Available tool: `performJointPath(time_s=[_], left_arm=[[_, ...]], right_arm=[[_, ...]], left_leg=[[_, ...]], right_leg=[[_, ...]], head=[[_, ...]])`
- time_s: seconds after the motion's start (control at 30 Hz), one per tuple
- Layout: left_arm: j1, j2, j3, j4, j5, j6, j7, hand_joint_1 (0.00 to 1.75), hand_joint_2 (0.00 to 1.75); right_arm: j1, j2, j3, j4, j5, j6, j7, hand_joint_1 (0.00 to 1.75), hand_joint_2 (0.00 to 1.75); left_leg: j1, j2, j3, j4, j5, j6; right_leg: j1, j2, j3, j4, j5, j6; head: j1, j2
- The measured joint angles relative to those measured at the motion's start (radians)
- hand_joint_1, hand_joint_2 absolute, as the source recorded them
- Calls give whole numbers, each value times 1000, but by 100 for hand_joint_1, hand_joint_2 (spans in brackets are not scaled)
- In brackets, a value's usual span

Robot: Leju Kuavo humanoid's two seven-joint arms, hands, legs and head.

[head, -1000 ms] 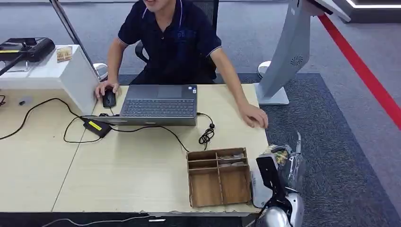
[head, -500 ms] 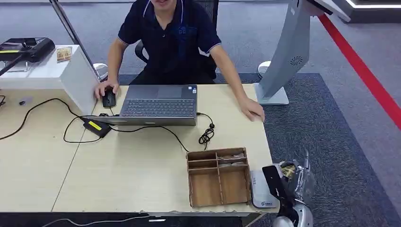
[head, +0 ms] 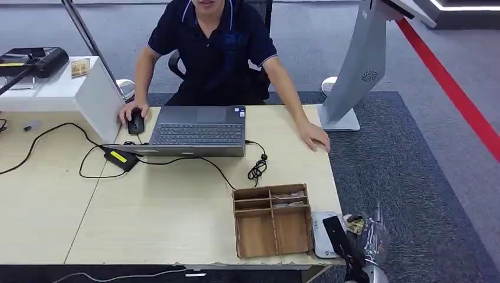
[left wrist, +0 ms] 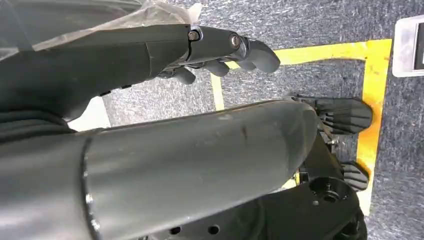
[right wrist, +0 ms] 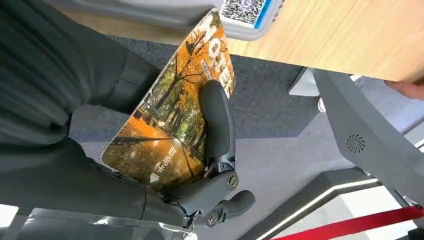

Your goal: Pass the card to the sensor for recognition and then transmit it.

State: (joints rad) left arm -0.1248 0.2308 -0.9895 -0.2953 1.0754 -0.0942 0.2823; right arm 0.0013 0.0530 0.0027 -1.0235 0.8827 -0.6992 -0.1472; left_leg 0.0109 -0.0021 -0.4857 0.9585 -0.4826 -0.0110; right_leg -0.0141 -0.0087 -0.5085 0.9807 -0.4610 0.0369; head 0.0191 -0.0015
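My right hand (right wrist: 210,150) holds a card (right wrist: 175,115) printed with orange autumn trees, pinned between the thumb and the fingers. In the head view the right hand (head: 361,236) hangs just off the table's front right corner, beside the flat white sensor (head: 322,234) that lies there. The sensor (right wrist: 245,12), with a QR label, sits just past the card's far end in the right wrist view; whether they touch I cannot tell. My left hand (left wrist: 220,47) hangs over the carpet, fingers loosely extended, holding nothing.
A wooden divided box (head: 272,221) stands left of the sensor. A person (head: 215,47) sits behind a laptop (head: 197,131), one hand on a mouse (head: 136,123), the other hand (head: 315,137) on the table's right edge. A grey kiosk stand (head: 354,71) rises at right.
My right hand with the card has dropped lower and nearer, from beside the table's right edge down to the sensor's corner. The person's hand on the table's right edge drew back slightly.
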Motion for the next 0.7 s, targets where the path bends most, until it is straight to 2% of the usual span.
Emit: performJointPath(time_s=[0.43,0.53,0.6,0.7], left_arm=[[0,-2,1,0,2,0,0,0,0],[0,-2,1,0,2,0,0,0,0],[0,-2,0,0,1,0,0,0,0],[0,-2,0,0,-9,-7,0,0,0]], right_arm=[[-7,0,-2,31,9,-1,-2,175,175],[-9,2,-6,31,-11,-1,-28,175,175],[-13,12,-11,26,-83,-1,-85,175,175],[-14,25,-11,-20,-123,-1,-96,175,175]], left_leg=[[0,0,2,0,0,0],[0,0,2,0,0,0],[0,0,3,0,0,0],[0,0,2,0,0,0]], right_leg=[[0,0,2,0,0,0],[0,0,3,0,0,0],[0,0,3,0,0,0],[0,0,3,0,1,0]], head=[[0,0],[0,0],[0,0],[0,0]])
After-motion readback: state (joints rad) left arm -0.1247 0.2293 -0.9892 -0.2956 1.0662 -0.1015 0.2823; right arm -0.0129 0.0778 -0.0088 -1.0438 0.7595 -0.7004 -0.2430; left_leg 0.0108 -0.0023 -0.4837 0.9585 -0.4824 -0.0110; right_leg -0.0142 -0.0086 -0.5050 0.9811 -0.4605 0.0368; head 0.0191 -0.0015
